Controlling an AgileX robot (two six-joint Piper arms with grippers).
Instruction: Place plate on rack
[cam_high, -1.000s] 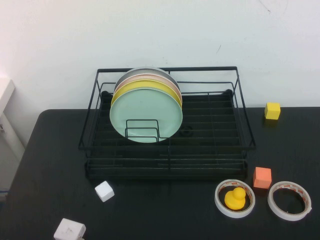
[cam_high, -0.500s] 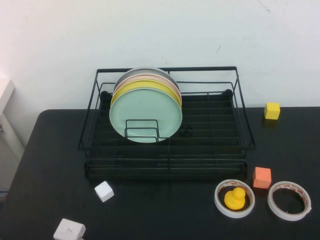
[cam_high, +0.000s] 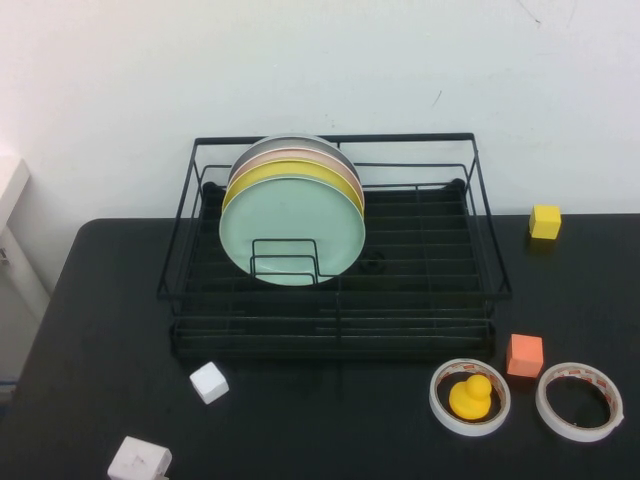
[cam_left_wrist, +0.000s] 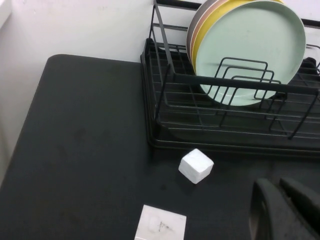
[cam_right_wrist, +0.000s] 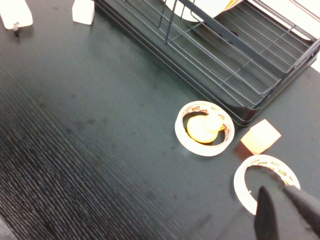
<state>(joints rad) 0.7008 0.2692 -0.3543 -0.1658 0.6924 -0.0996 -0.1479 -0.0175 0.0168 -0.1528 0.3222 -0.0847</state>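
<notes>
Currently you are seeing no change from the earlier high frames: every object is sitting where it was a second ago, and neither arm is entering the high view.

The plate (cam_high: 292, 231) is standing upright in the rack (cam_high: 335, 300), at the front of a stack, leaning back against the yellow plate (cam_high: 290, 171). Behind that, the pink plate (cam_high: 290, 157) and the grey plate (cam_high: 290, 142) are showing only their upper rims. All four are occupying the left half of the rack, with low wire dividers (cam_high: 284, 262) crossing in front of the plate's lower edge. The right half of the rack is showing only its wire floor.

On the table (cam_high: 90, 330), one tape ring (cam_high: 470, 397) is encircling a duck (cam_high: 470, 398). A second tape ring (cam_high: 579, 401) is lying just beside it, holding nothing. An orange cube (cam_high: 524, 355) is sitting between the two rings, nearer the rack. A white cube (cam_high: 209, 382) is lying in front of the rack's left corner.

The left gripper (cam_left_wrist: 286, 212) is hanging above the table near the white cube, fingers pressed together on nothing. The right gripper (cam_right_wrist: 286, 210) is hanging over the second ring, fingers likewise pressed together and empty.
</notes>
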